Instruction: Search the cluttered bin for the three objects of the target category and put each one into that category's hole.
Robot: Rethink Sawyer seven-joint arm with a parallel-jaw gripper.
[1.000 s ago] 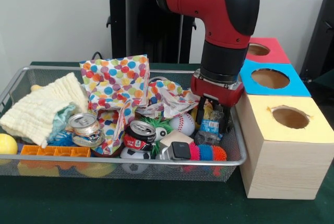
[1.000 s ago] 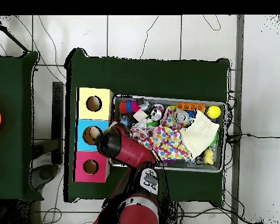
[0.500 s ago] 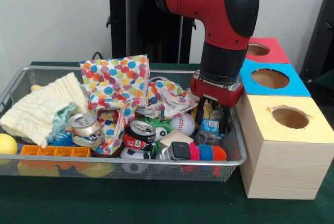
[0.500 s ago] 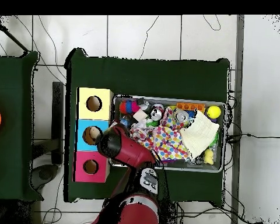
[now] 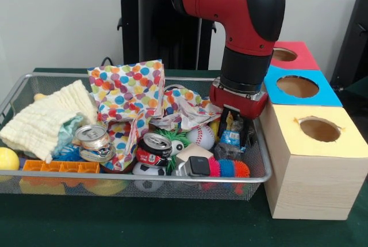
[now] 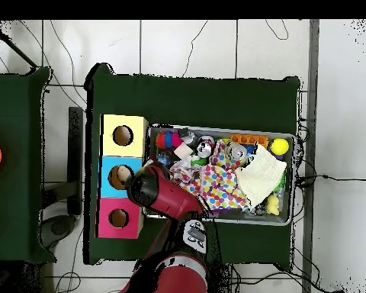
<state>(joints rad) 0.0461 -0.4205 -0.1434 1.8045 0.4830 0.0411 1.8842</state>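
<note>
Hand (image 5: 232,125) clenched on a crumpled plastic bottle, low in the wire mesh bin (image 5: 115,181) at its edge beside the yellow-topped wooden box (image 5: 313,160). Judged: no deposit visible; sorting remains.

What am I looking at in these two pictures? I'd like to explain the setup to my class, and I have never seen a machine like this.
The big red and black thing is a robot arm. At its lower end is a gripper, its "hand", lowered into a wire bin of jumbled things: a yellow cloth, spotted paper, crushed cans, a baseball. The gripper seems shut on a crumpled plastic bottle.

Beside the bin stand three boxes with a round hole on top: yellow, blue and red.

One picture is taken from across the table, facing the robot. The other looks straight down from above, where the arm covers part of the bin.
</note>
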